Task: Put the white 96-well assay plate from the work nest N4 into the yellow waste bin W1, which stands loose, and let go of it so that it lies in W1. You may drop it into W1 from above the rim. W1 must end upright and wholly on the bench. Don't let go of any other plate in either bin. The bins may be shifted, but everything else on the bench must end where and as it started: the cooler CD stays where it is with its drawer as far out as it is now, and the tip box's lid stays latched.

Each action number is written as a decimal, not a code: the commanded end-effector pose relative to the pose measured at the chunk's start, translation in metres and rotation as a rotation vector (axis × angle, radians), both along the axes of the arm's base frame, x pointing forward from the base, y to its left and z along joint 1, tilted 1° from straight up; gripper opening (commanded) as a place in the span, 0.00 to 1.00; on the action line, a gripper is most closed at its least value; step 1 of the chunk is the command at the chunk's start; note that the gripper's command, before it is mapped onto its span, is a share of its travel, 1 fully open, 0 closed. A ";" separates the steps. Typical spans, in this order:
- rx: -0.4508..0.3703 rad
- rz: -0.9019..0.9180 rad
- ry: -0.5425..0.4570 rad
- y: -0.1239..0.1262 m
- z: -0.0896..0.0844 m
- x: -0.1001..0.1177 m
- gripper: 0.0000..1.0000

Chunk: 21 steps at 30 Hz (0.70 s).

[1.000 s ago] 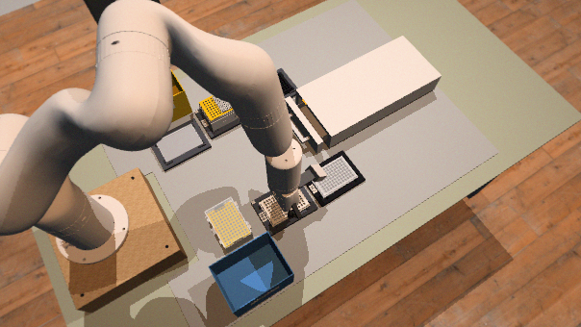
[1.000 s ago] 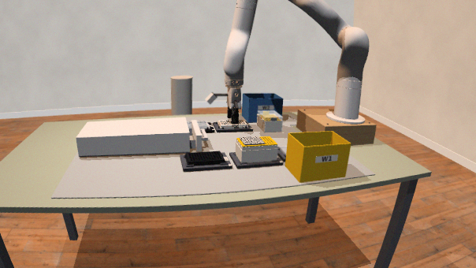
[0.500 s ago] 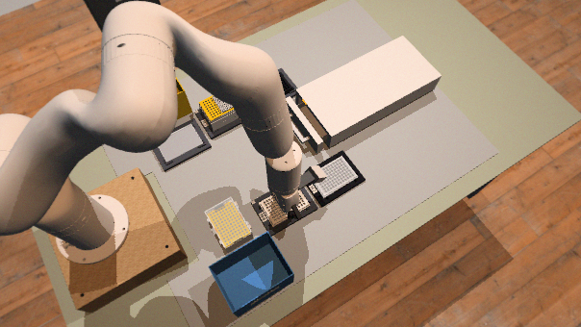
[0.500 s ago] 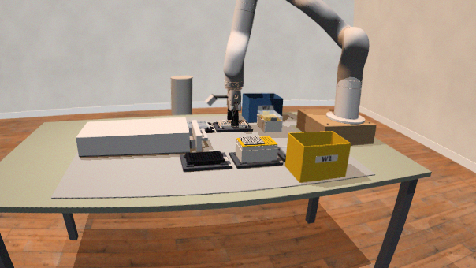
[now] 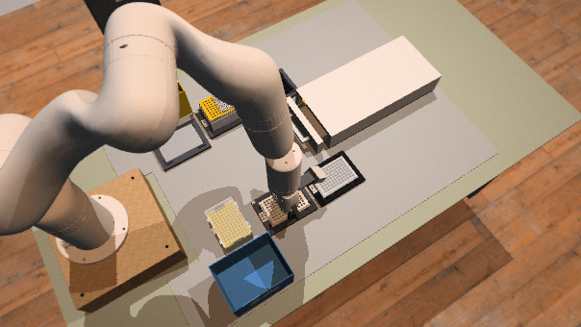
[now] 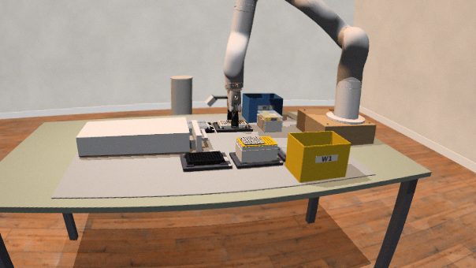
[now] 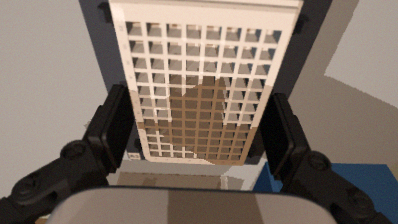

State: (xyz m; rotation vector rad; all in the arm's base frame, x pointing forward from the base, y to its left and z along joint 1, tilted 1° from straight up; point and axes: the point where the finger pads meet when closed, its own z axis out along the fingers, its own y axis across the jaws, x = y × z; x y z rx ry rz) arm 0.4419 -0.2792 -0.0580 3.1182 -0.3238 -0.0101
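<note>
Both my fingers are standing fully apart, flanking the white plate (image 7: 200,85) in its nest (image 5: 308,210); I am straddling its short width, its long axis running straight ahead of my gripper (image 7: 199,132).

"W1" stands on a white label on the yellow bin (image 6: 317,151); the blue bin's (image 6: 252,104) label is unreadable.
</note>
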 end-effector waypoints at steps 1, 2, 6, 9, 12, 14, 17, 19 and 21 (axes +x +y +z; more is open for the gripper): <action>-0.001 0.000 -0.002 0.000 0.001 0.001 1.00; -0.001 0.000 -0.002 0.000 0.001 0.001 1.00; -0.001 0.000 -0.001 0.000 0.001 0.001 0.00; -0.001 0.000 -0.001 0.000 0.002 0.001 0.00; -0.001 0.000 -0.001 0.000 0.002 0.001 0.00; -0.001 0.000 -0.001 0.000 0.002 0.001 0.00; -0.001 0.000 -0.001 0.000 0.002 0.001 0.00; -0.001 0.000 -0.001 0.000 0.002 0.001 0.00; -0.001 0.000 -0.001 0.000 0.002 0.001 0.00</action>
